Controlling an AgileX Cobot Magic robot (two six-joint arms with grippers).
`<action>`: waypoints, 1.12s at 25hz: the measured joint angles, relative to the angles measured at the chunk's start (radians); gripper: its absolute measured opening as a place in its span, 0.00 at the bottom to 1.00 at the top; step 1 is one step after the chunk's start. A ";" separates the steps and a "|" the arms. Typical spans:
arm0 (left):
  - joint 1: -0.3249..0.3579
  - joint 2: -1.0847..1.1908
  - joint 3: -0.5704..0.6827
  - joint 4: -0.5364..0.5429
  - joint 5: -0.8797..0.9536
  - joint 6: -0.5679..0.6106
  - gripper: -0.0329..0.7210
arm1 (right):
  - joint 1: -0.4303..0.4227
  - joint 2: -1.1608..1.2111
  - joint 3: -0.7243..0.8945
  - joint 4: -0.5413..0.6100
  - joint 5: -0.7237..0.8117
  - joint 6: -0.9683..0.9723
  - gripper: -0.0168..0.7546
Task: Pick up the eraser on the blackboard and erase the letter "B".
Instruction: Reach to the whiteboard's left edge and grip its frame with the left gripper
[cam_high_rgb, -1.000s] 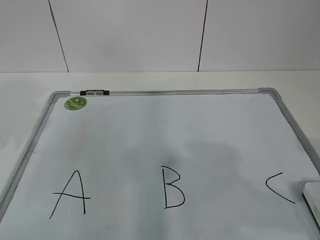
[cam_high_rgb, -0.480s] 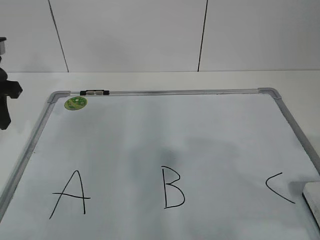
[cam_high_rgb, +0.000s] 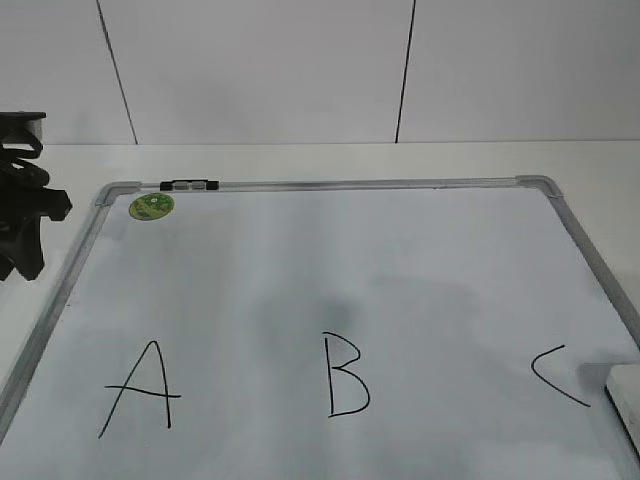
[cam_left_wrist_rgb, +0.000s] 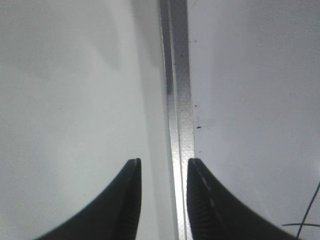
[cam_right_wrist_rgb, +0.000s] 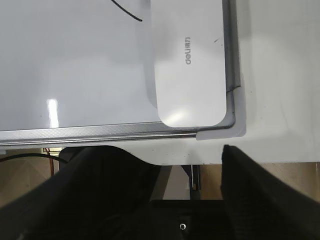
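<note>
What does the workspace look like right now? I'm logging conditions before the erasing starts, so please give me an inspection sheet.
Surface: white table, bare around the board.
Blackboard: lies flat, silver frame, grey corners.
Letter "B": intact, between the "A" and the "C".
Eraser: white, lying on the board in its near right corner, untouched.
Clutter: green sticker and a small dark clip at the far left of the frame.
Left gripper: open, empty, over the board's left frame rail.
Right gripper: open, empty, just off the board's near edge, short of the eraser.
Cables: thin wires under the table edge in the right wrist view.
Surroundings: white panelled wall.
</note>
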 joint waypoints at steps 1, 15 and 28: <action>0.000 0.007 0.000 0.000 -0.007 0.000 0.36 | 0.000 0.000 0.000 0.000 0.000 0.002 0.78; 0.000 0.077 -0.003 0.000 -0.054 0.000 0.36 | 0.000 0.003 0.000 0.000 0.000 0.002 0.78; 0.000 0.077 -0.003 -0.002 -0.116 0.004 0.36 | 0.000 0.003 0.000 0.000 0.000 0.002 0.78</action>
